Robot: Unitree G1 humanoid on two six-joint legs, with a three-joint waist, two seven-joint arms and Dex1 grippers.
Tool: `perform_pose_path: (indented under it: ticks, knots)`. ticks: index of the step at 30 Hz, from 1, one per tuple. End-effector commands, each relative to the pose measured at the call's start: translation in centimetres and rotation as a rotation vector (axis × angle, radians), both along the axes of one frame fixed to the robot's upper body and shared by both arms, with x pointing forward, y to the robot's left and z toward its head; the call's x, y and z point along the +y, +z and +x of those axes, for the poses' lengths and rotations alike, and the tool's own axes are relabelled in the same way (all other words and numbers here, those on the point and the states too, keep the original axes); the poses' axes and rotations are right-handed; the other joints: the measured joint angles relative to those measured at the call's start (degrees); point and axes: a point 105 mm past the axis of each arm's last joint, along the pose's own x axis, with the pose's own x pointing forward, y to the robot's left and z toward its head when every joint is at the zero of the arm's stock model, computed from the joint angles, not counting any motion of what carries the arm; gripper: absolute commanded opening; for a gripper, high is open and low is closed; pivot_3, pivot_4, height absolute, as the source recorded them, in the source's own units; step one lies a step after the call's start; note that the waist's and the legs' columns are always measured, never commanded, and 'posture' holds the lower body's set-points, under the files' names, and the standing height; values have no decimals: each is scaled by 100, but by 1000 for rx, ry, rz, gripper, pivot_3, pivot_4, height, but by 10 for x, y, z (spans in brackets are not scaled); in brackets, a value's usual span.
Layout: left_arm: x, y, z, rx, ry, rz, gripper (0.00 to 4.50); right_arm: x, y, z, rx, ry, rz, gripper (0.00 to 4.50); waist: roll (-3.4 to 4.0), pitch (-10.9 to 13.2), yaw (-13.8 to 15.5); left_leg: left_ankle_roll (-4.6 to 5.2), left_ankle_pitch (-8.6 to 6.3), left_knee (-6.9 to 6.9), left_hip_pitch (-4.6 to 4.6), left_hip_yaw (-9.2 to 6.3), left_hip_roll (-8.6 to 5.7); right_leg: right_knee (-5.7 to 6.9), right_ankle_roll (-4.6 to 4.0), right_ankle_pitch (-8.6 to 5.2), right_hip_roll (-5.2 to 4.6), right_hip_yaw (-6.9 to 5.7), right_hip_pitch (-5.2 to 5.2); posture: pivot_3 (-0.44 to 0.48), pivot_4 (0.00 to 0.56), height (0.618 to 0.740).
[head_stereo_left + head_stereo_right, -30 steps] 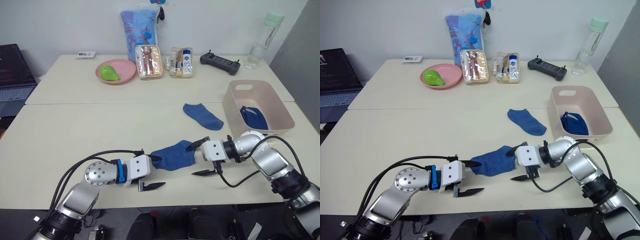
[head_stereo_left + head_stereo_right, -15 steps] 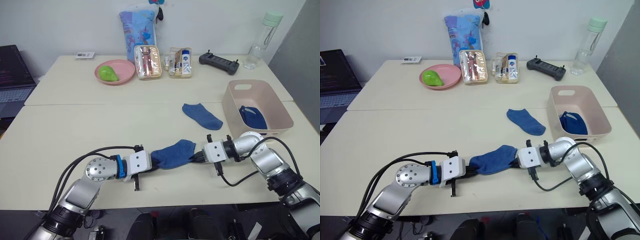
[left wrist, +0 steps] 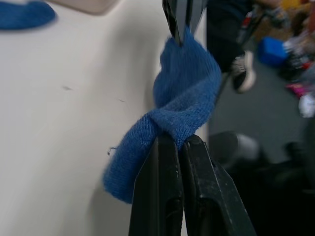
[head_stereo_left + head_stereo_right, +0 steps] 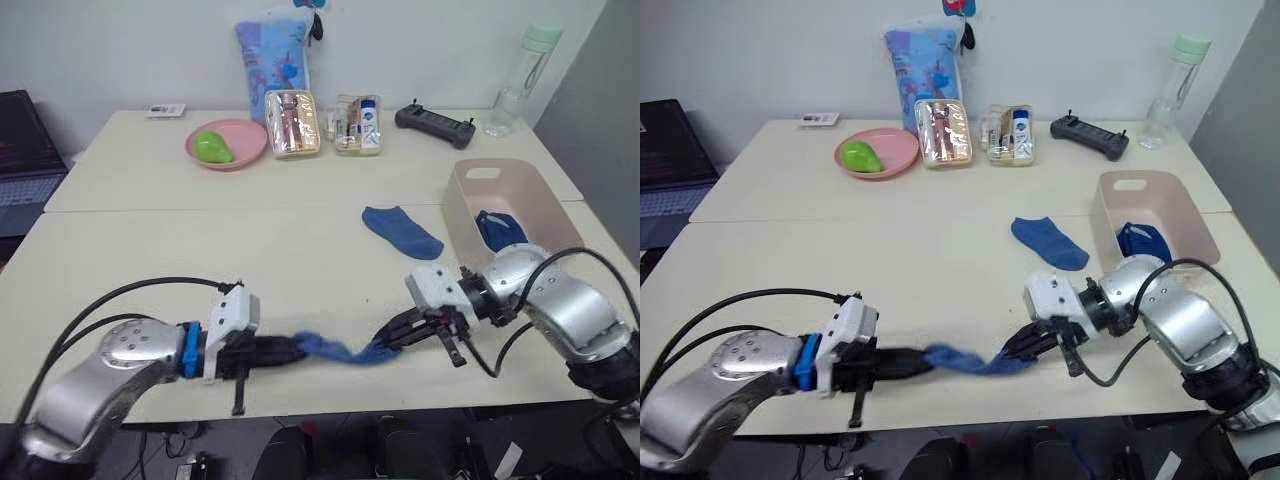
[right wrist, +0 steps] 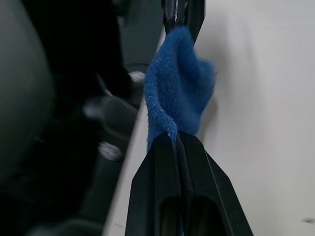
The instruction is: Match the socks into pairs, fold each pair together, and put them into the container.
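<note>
Left eye view | sock (image 4: 338, 351) now stretched, twisted | both tools clamped

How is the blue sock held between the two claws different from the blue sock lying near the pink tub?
The held sock is clamped at its ends by the left claw and the right claw, while the loose sock is touched by nothing. The held sock is stretched and twisted; the loose sock lies flat on the table. Both are medium blue.

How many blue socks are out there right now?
3 visible: one sock stretched between the left gripper and right gripper, one flat sock on the table, one bundle in the tub, possibly hiding more.
</note>
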Motion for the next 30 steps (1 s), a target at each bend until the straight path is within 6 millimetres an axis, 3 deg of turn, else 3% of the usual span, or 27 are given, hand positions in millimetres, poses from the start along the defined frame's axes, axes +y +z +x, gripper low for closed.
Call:
perform_pose_path:
  ticks: [1, 7, 11, 14, 21, 26, 27, 30]
  knots:
    - [-4, -2, -10, 80, -13, -11, 42, 1, 3, -15, 99, 46, -6, 0, -1, 0, 13, 0, 0, 0, 0, -3, 0, -1, -1, -1, 1, -4, 2, 0, 150, 740]
    - [5, -27, 22, 130, 177, 33, 42, 2, -40, 19, 63, -65, -92, 0, -4, -1, 27, 0, 0, 5, -7, 2, -8, -2, -1, -1, -1, 6, 0, 0, 150, 740]
    - [10, -31, 38, 82, 174, 85, 42, 11, -48, 40, 61, -125, -55, 0, -4, 0, 18, 0, 0, 2, -5, 4, -8, 0, -1, -1, 0, 7, -4, 0, 150, 740]
    - [12, -30, 53, 47, 196, 98, 42, 8, -57, 64, -81, -144, -105, 0, -4, 0, 14, -1, 0, 1, -6, 6, -8, -1, -2, 0, 0, 10, -6, 0, 150, 740]
    - [18, -34, 70, 22, 202, 153, 42, 20, -50, 95, -201, -164, -49, 0, -4, 0, 2, -2, 1, 0, -7, 8, -8, -2, -2, 0, 0, 10, -9, 0, 150, 740]
    - [25, -34, 84, -22, 254, 155, 42, 21, -52, 105, -260, -176, -41, 0, -4, 0, 6, -2, 1, 3, -8, 10, -9, -2, -2, 0, -1, 12, -8, 0, 150, 740]
    - [25, -33, 85, -39, 254, 153, 12, 22, -50, 106, -269, -186, -21, 226, -4, 0, 6, -2, 1, 3, -7, 10, -9, -1, -2, 0, -1, 12, -8, 0, 150, 740]
    - [28, -34, 89, -50, 260, 149, 710, 24, -45, 109, -275, -211, 15, 1084, -4, 0, 6, -2, 1, 3, -8, 9, -9, 0, -2, 0, -2, 12, -9, 0, 150, 740]
